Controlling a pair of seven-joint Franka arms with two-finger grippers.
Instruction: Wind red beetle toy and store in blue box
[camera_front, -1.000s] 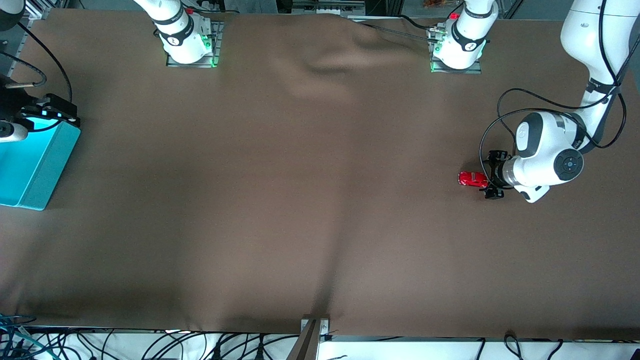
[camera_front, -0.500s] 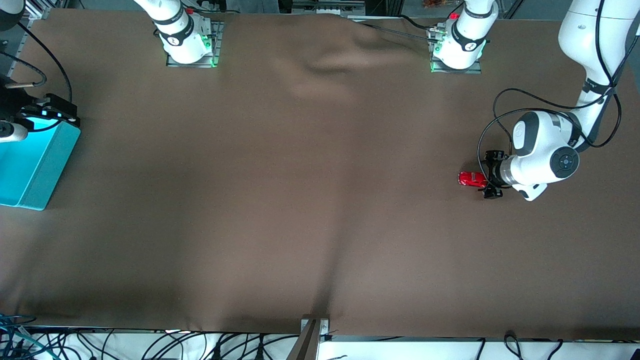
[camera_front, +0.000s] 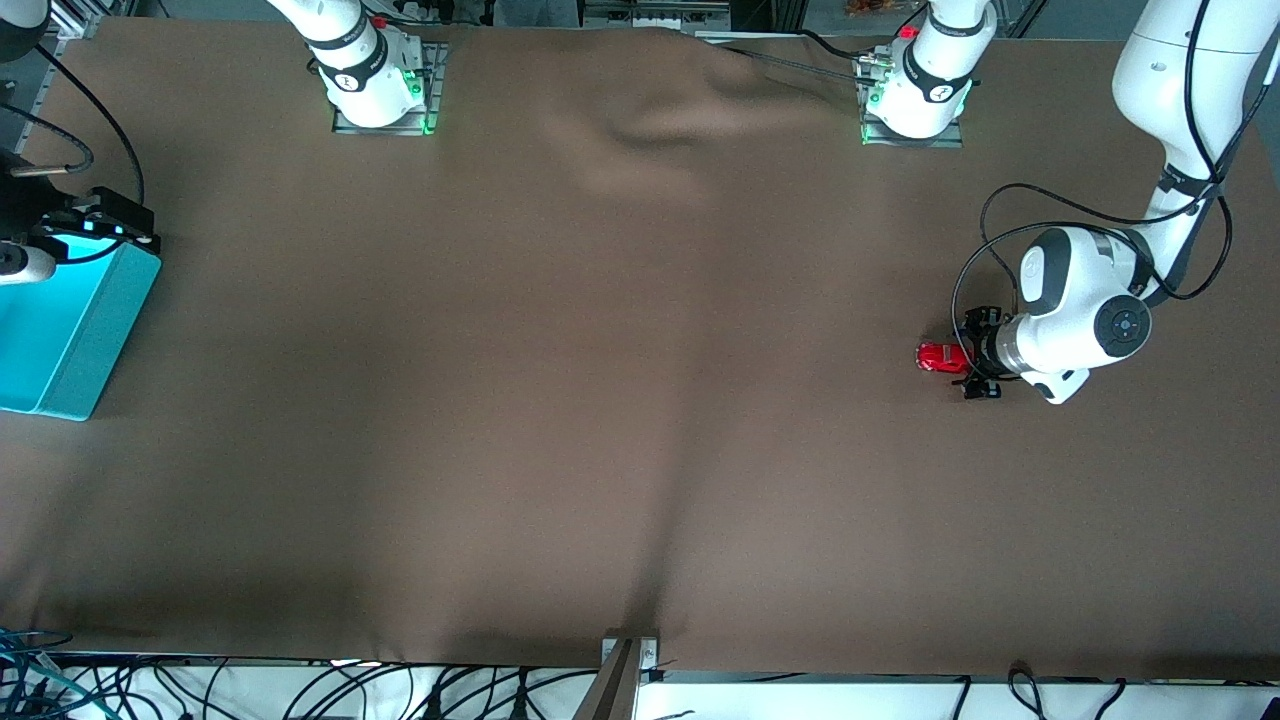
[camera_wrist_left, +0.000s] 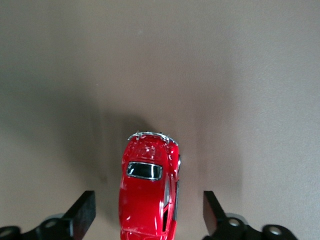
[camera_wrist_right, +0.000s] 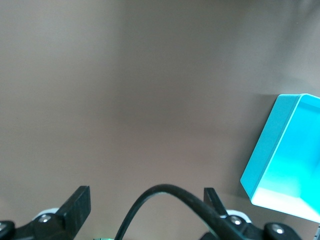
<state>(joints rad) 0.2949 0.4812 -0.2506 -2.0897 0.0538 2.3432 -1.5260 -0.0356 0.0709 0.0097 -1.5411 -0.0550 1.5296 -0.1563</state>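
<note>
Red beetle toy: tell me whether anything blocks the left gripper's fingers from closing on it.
Nothing visible does. The left gripper is open, with one finger on each side of the red beetle toy, and only bare brown tablecloth shows in the gaps. The fingers are not touching the toy.

Wrinkled brown tablecloth (camera_front: 600, 400); tangled cables (camera_front: 300, 690) along table edge.
</note>
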